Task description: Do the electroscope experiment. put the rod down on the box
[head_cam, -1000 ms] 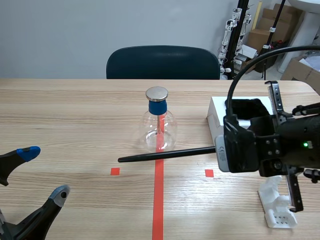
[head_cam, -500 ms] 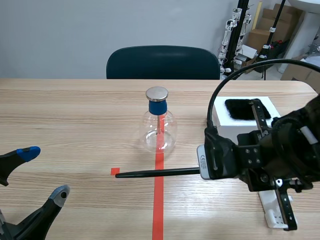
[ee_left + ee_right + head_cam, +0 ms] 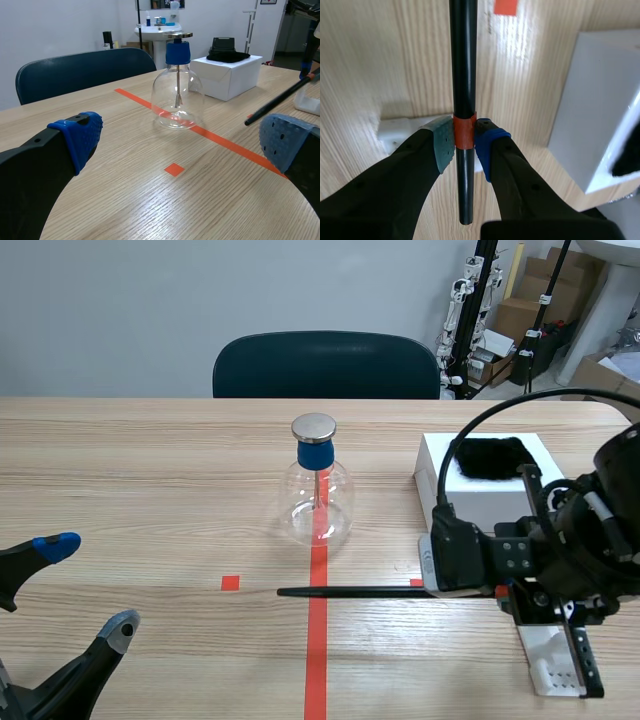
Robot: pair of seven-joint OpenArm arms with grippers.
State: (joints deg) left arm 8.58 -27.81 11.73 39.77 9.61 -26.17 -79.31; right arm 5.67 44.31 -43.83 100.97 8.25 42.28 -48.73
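My right gripper point(image 3: 464, 142) is shut on a long black rod point(image 3: 463, 75), pinching it at its orange band. In the scene view the rod point(image 3: 350, 592) lies level just above the table, pointing left across the red tape line in front of the electroscope point(image 3: 320, 495). That is a clear flask with a blue stopper and a metal disc, and it stands upright. The right gripper point(image 3: 500, 592) hangs in front of the white box point(image 3: 440, 480), which carries a black cloth point(image 3: 490, 457). Low at the left, my left gripper point(image 3: 88, 588) is open with nothing between its fingers.
A white plastic stand point(image 3: 555, 655) sits on the table under the right arm, near the front edge; it also shows beneath the rod point(image 3: 395, 127). A dark chair point(image 3: 325, 365) stands behind the table. In the left wrist view the flask point(image 3: 177, 95) stands ahead, the box point(image 3: 230, 75) beyond.
The right arm has dropped and drawn back to the right. The rod went from tilted to level, and its tip has pulled right, off the left tape square. The left arm has not moved.
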